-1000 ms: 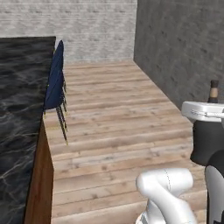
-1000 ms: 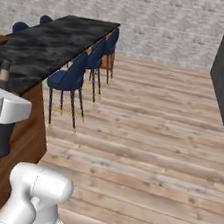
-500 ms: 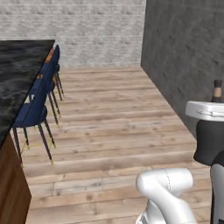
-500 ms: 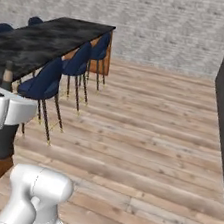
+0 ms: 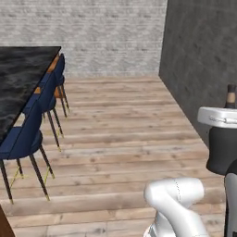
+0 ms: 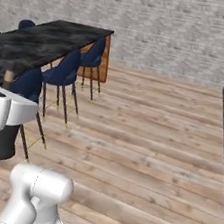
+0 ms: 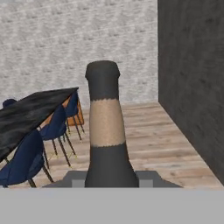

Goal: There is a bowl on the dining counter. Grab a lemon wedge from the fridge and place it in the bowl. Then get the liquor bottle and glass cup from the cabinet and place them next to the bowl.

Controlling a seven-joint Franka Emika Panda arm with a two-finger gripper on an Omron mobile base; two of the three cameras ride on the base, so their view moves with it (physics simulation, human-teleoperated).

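A dark liquor bottle (image 7: 105,127) with a tan neck band stands upright in the hand view, its lower part between the fingertips of my gripper (image 7: 111,180), which is shut on it. The bottle's top (image 5: 230,95) pokes above my white hand at the right edge of the left base view. Its top (image 6: 9,76) also shows above the hand at the left of the right base view. The dining counter (image 5: 21,78) (image 6: 45,41) (image 7: 30,111), black marble with wood sides, stretches off to the left. The bowl, lemon wedge, fridge, glass cup and cabinet are out of view.
Blue chairs (image 5: 28,134) (image 6: 64,72) (image 7: 26,162) line the counter's near side. A dark grey wall (image 5: 203,60) (image 7: 192,78) runs along the right, and a pale brick wall (image 6: 161,25) closes the back. Open wooden floor (image 5: 125,134) lies between them.
Both base views have swung: the counter has slid away to the left and more chairs and floor show. That is the camera moving. The bottle stays in the gripper.
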